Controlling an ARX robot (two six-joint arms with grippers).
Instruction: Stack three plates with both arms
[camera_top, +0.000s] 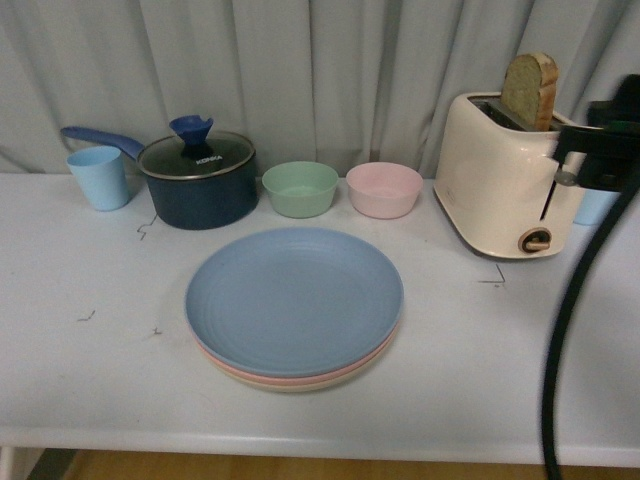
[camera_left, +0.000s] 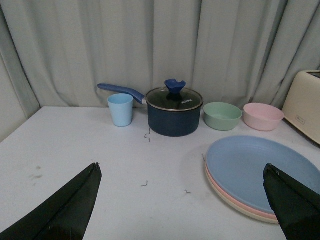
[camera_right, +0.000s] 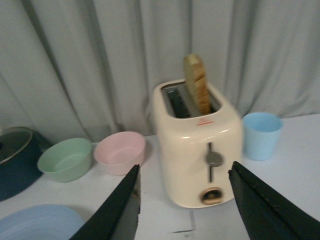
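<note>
White table (camera_top: 80, 390) bears round matte blue plate (camera_top: 294, 298).

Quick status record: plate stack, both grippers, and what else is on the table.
stack: blue plate on top, pink plate under it, cream plate at the bottom
left gripper: open, empty
right gripper: open, empty, facing the toaster
behind stack: pot, green bowl, pink bowl
task state: looks stacked
</note>
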